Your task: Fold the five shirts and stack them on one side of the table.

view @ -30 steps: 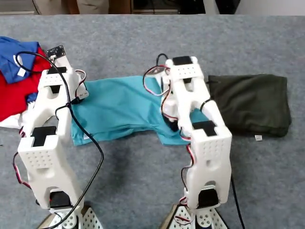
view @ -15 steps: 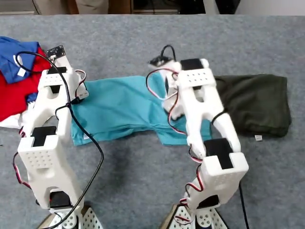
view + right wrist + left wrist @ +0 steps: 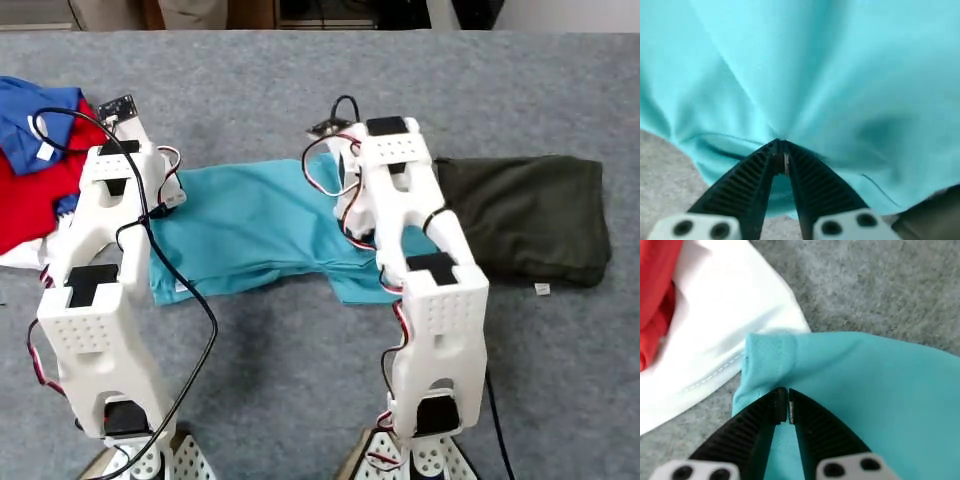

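Teal shirt [image 3: 250,225]: crosswise mid-table, btwn the two arms, spread out w/ wrinkles, not yet folded. Left claw [image 3: 785,407]: closed down to a hair's gap, nipping the teal shirt at its hemmed corner, just beside white shirt [image 3: 715,335]. Right claw [image 3: 780,150]: pinched tight on a bunch of the same teal cloth, creases fanning out from the tips, toward the shirt's other end, just beside dark shirt [image 3: 530,220].

Progress, by judgement: approx 1 of 5 done.
- Dark shirt: apparently folded into a tidy block, parked at one side of table, prob. the start of the stack.
- Teal shirt: in hand, gripped at two spots, fold itself not made.
- Left to do: blue shirt [image 3: 30,120], red shirt [image 3: 30,195] & the white one, heaped loose and overlapping at the opposite side, untouched by the look of it.
- So 4 folds + the stacking to go. Early days.

Surface: table [image 3: 300,370] covered in grey felt-like stuff, fuzzy, likely grippy. Prob. better to lift cloth clear than to drag it. Black cable [image 3: 190,300] looping down past the left arm, close to the teal shirt's near edge. Could snag.

Room: beyond far edge of table, bits of wooden furniture & dark shapes. Too cropped to tell more.
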{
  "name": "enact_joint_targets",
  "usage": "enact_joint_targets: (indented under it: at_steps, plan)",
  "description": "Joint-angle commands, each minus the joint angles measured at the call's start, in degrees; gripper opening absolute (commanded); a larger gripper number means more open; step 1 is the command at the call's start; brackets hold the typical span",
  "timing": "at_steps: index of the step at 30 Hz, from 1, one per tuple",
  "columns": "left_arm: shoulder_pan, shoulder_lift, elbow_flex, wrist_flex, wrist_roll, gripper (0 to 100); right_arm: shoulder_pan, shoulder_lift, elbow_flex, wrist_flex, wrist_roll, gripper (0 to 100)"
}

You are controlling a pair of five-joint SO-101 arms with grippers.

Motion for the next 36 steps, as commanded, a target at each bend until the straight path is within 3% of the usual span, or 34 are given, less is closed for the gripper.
enact_joint_targets:
  at_steps: [1, 11, 23, 31, 36]
  plan:
    - [-1.2, -0.4, -2.5, -0.6, -0.4, 3, 1.1, -0.1, -2.7, 3.4, 0.4, 0.5]
    - [-1.3, -0.4, -2.5, -0.6, -0.4, 3, 4.7, -1.5, 1.9, 9.8, 0.6, 0.5]
    - [-1.3, -0.4, -2.5, -0.5, -0.4, 3, 1.3, -21.8, 33.6, -6.8, 0.6, 0.5]
    - [-1.3, -0.8, -2.6, -0.4, -0.4, 3, 9.7, -28.7, 19.4, -1.0, 0.6, 0.5]
    - [-1.7, -2.8, -6.8, 4.9, -0.3, 2, 10.9, -21.8, 1.9, -1.1, 0.6, 0.5]
